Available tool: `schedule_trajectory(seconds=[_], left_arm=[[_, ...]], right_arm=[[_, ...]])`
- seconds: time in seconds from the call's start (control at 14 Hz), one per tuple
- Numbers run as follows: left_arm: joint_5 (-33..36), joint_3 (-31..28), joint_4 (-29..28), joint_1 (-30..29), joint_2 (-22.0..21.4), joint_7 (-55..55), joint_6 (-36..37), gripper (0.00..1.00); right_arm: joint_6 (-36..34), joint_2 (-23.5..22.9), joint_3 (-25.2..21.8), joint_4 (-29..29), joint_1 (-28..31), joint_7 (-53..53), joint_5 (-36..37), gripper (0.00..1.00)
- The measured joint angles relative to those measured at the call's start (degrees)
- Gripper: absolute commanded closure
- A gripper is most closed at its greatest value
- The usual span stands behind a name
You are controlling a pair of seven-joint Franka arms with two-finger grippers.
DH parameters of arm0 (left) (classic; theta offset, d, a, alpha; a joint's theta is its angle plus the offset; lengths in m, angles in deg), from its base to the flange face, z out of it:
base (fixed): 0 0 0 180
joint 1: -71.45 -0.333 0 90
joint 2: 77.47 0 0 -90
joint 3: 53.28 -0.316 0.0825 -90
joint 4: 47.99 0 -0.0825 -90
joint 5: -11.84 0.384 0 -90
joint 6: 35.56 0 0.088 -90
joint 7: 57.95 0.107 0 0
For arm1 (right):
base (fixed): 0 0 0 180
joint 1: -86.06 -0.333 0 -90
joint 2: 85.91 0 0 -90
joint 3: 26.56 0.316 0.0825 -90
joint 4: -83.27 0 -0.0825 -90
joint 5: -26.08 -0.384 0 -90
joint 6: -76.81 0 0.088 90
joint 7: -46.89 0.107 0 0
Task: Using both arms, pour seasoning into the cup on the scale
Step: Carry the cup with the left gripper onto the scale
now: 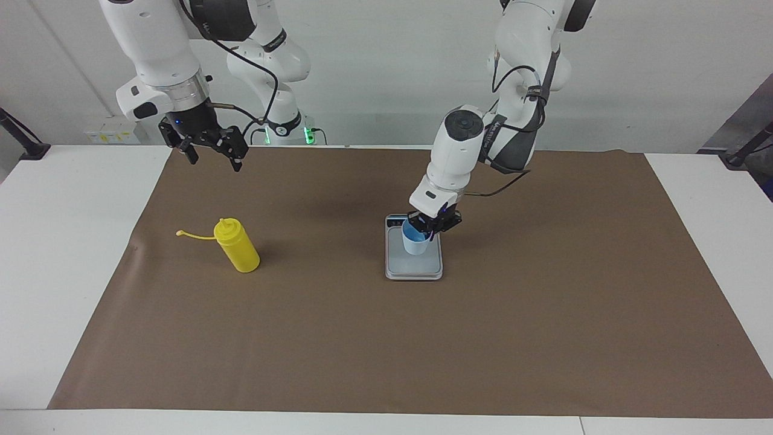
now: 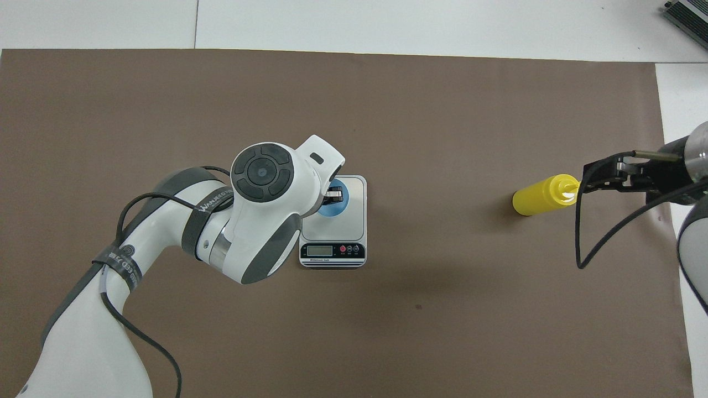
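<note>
The light blue cup [image 1: 415, 245] [image 2: 332, 208] is upright over the grey plate of the scale [image 1: 416, 269] [image 2: 354, 220], its base at the plate; whether it rests there I cannot tell. My left gripper [image 1: 430, 227] [image 2: 334, 194] is shut on the cup's rim, one finger inside the cup. The yellow seasoning bottle [image 1: 237, 246] [image 2: 539, 197] stands toward the right arm's end of the table, its cap strap [image 1: 193, 234] trailing sideways. My right gripper [image 1: 214, 158] [image 2: 600, 178] hangs open high over the mat, apart from the bottle, waiting.
A brown paper mat [image 1: 543, 338] covers most of the white table [image 1: 54, 254]. The scale's display strip [image 2: 332, 251] faces the robots. A grey device [image 2: 688, 14] lies at a table corner farthest from the robots.
</note>
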Motion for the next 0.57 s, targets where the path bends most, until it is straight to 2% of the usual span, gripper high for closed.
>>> schedule_trajectory(seconds=[0.5, 0.57], left_arm=[[0.4, -0.1, -3.0, 1.3, 0.0, -1.5, -4.2, 1.0], [0.6, -0.2, -3.0, 1.3, 0.0, -1.5, -4.2, 0.95]], right_arm=[[0.0, 0.0, 0.0, 0.0, 0.0, 0.0, 0.0, 0.0], [0.0, 0.0, 0.0, 0.0, 0.0, 0.0, 0.0, 0.0]])
